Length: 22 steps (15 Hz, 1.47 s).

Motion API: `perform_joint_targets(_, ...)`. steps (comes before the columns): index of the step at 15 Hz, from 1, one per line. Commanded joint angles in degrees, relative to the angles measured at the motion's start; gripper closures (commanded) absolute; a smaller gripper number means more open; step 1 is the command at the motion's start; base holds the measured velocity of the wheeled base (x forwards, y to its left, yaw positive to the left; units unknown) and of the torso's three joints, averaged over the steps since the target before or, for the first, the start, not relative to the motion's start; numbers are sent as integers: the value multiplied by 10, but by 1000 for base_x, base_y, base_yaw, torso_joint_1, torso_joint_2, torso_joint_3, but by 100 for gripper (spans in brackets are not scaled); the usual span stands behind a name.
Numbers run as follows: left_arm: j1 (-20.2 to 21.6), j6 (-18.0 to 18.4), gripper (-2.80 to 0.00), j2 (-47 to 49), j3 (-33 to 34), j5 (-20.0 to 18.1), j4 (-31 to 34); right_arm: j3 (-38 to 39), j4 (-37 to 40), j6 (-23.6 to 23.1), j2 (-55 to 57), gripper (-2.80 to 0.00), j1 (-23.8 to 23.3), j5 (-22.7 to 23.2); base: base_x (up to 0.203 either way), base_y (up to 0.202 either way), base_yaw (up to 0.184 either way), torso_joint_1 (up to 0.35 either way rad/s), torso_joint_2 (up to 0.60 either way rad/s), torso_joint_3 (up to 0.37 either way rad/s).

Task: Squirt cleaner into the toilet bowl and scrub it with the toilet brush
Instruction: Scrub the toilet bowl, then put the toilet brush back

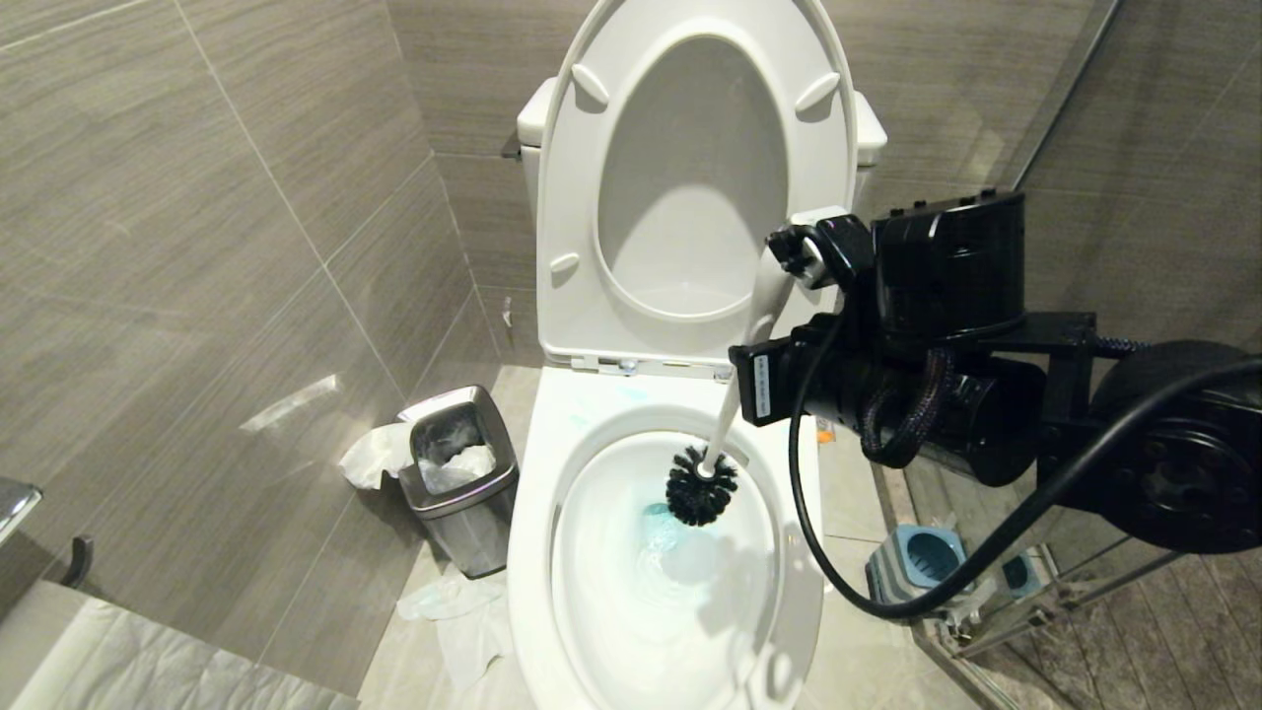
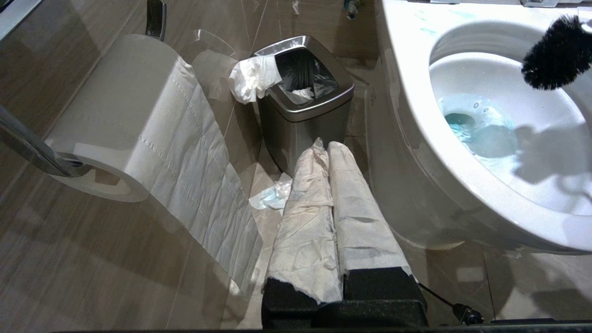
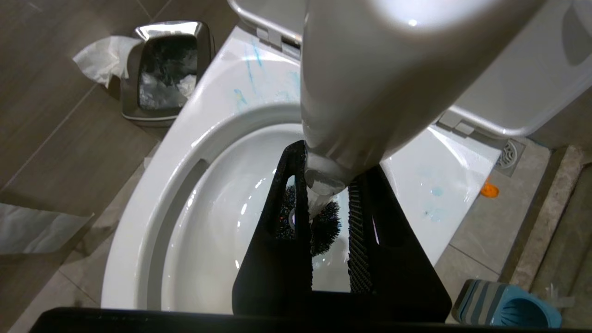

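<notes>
Here the big shiny white toilet bowl (image 1: pixel 532 552) sits low in front of the robot, with its seat and lid tipped up against the tank. Pale blue cleaner colours the water at the bottom, and faint blue streaks mark the flat back rim.

The slim white plastic toilet brush (image 1: pixel 728 414) slants from high on the robot's right down toward the middle of the bowl. Its round black bristle head hangs over the back part of the bowl, above the blue water and not in it, as far as I can tell. So the scrubbing spot lies down and forward from the head.

The right gripper (image 3: pixel 326 203) pinches the white handle between its black fingers. The left gripper (image 2: pixel 329 152), wrapped in white paper, is pressed together beside the bowl, much farther from the brush.
</notes>
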Motion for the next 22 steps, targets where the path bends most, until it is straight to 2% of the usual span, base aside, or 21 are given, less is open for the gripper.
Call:
perform_joint_targets(1, 0, 0, 0, 0, 1, 0, 0, -17, 2, 0, -1, 0, 0, -1, 0, 0, 0, 0, 0, 0)
perform_joint_targets(7, 0, 0, 0, 0, 1, 0, 0, -31, 44, 0, -14, 0, 2, 14, 0, 0, 0, 0, 0, 0)
perform_joint_targets(15, 0, 0, 0, 0, 1, 0, 0, -71, 67, -1, -16, 0, 1, 11, 0, 0, 0, 0, 0, 0)
perform_joint_targets(17, 0, 0, 0, 0, 1, 0, 0, -75, 100, -1, -35, 0, -3, 10, 0, 0, 0, 0, 0, 0)
perform_joint_targets(20, 0, 0, 0, 0, 1, 0, 0, -89, 141, -4, -56, 0, -30, 10, 0, 0, 0, 0, 0, 0)
perform_joint_targets(22, 0, 0, 0, 0, 1, 0, 0, -106, 161, -33, -66, 0, -60, 10, 0, 0, 0, 0, 0, 0)
